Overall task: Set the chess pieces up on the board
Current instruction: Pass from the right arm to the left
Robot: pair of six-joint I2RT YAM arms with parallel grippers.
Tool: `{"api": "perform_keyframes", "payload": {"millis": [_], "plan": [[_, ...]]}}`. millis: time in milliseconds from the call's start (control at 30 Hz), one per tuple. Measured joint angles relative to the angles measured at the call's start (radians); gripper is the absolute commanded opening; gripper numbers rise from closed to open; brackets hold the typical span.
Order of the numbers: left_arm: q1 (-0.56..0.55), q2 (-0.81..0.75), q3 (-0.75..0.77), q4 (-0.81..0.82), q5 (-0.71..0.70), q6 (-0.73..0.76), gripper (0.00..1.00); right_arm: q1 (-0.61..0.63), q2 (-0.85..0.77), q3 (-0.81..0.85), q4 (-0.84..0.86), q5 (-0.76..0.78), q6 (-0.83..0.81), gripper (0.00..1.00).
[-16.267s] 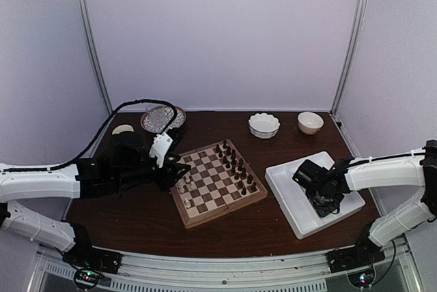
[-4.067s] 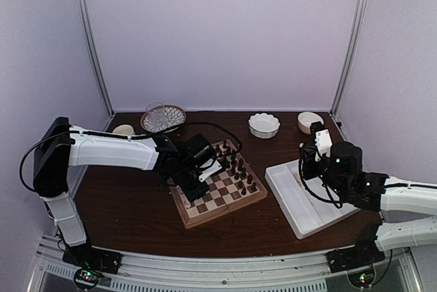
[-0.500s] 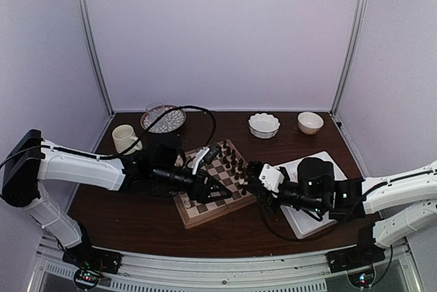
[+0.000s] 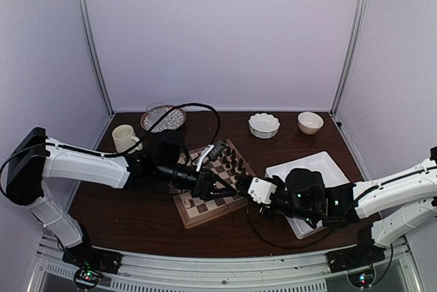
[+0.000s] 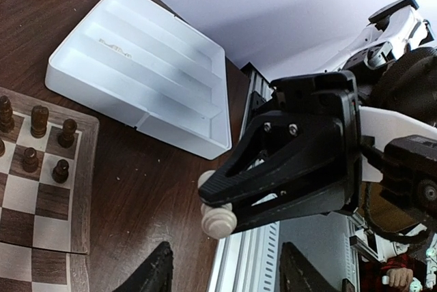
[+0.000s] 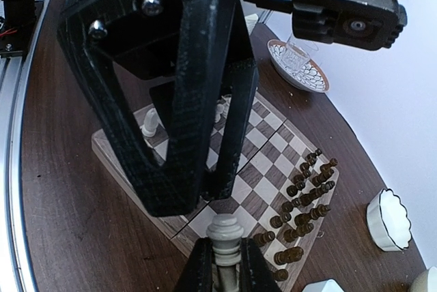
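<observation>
- Top external view: the right gripper [image 4: 243,192] has swung left from the white tray [image 4: 321,166] to the near right corner of the board [image 4: 188,213], meeting the left gripper [image 4: 220,184].
- Its fingers are clamped on a cream chess piece [image 5: 218,220], held in the air, not yet on a square.
- The left gripper's fingers [image 5: 158,273], apart, are narrowing around it. This is probably a handover.

The chess piece [image 6: 224,229] in the right gripper [image 6: 223,245] has its base cut off by the bottom edge of the right wrist view.

Cream chess piece [image 5: 218,222] in the right gripper [image 5: 214,203], near the white tray [image 5: 136,67] and board [image 5: 87,183]
</observation>
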Motion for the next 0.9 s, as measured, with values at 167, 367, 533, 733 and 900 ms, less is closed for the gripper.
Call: {"api": "perform_keyframes", "payload": {"millis": [167,367,533,733,900], "plan": [[0.000,0.019,0.013,-0.002,-0.002,-0.001,0.53,0.013,0.000,0.006,0.001,0.016,-0.004,0.00],[0.000,0.032,0.016,-0.002,-0.003,-0.005,0.45,0.030,0.010,0.011,0.001,0.032,-0.018,0.00],[0.000,0.043,0.022,-0.003,-0.001,-0.008,0.38,0.041,0.031,0.024,0.001,0.044,-0.019,0.00],[-0.003,0.066,0.039,-0.002,0.008,-0.014,0.29,0.042,0.038,0.025,0.000,0.060,-0.019,0.00],[-0.007,0.071,0.046,-0.001,0.015,-0.017,0.24,0.044,0.042,0.025,0.000,0.072,-0.019,0.00]]}}
